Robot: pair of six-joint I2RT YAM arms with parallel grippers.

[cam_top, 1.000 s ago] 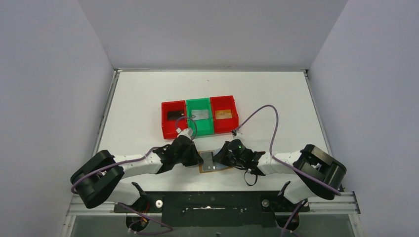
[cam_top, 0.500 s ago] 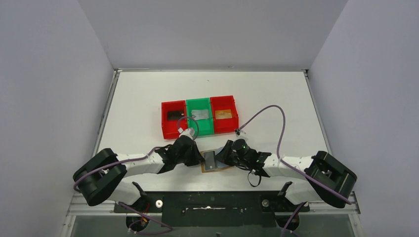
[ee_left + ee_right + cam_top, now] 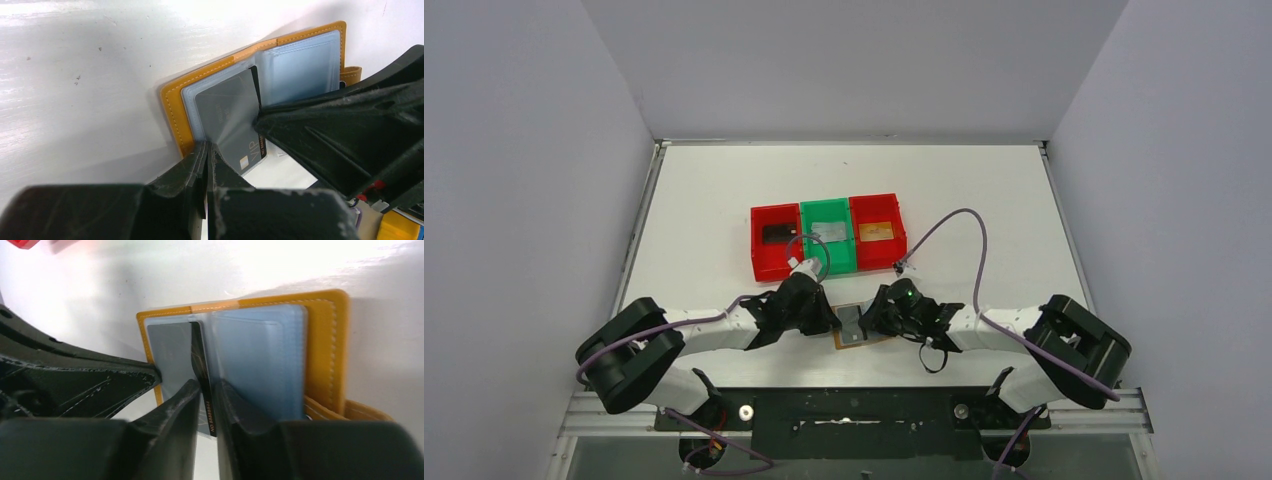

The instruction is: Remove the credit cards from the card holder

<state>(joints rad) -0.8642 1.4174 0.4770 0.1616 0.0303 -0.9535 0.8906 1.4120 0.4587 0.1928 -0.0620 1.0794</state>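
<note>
Left end effector: my left gripper is clenched, with only a slit between the fingers. Its tips sit at the lower-left edge of the open tan-brown leather-like folding card holder. I cannot tell whether they nip that edge or merely press it.
Right end effector: my right gripper is slightly open, closing on the long edge of a thin dark grey plastic credit card.
Card position: skewed, partly out of the pale blue-grey sleeve, bottom centre of the top view.
Risk 1: if my left hold is weak, the holder probably drags along with the card.
Risk 2: a skewed pull may jam a corner in the sleeve mouth.
Risk 3: the edge grip will be narrow, so the card could slip or bend.
Far: row of red and green plastic bins, centre of the top view, holding a black card, a silver-grey card and an orange-brown card.
</note>
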